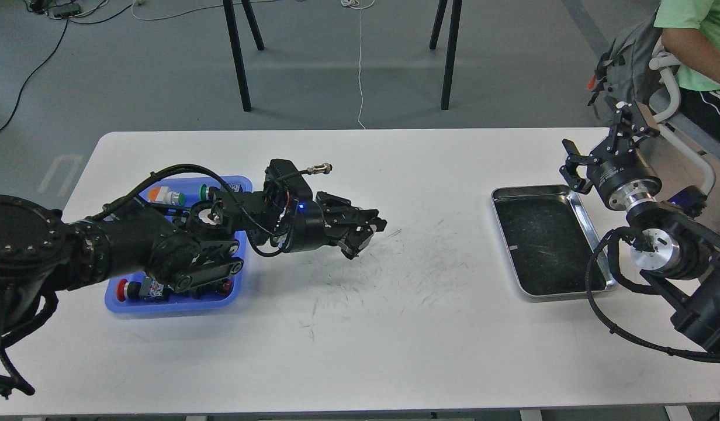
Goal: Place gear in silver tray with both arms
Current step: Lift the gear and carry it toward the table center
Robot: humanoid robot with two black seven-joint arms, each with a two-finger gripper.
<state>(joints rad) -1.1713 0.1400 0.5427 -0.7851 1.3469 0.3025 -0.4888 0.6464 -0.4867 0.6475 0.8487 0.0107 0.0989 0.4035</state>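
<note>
- Silver tray: bare, awaiting the gear; none visible anywhere.
- Left gripper: well left of the tray, beside blue tray; cannot tell if closed.
- Right gripper: fingers spread, empty, at the tray's far right corner, probably ready to receive.

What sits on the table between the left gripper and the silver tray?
Nothing: in the head view the white table between the left gripper and the silver tray holds no objects, only dark scuff marks on its surface.
</note>
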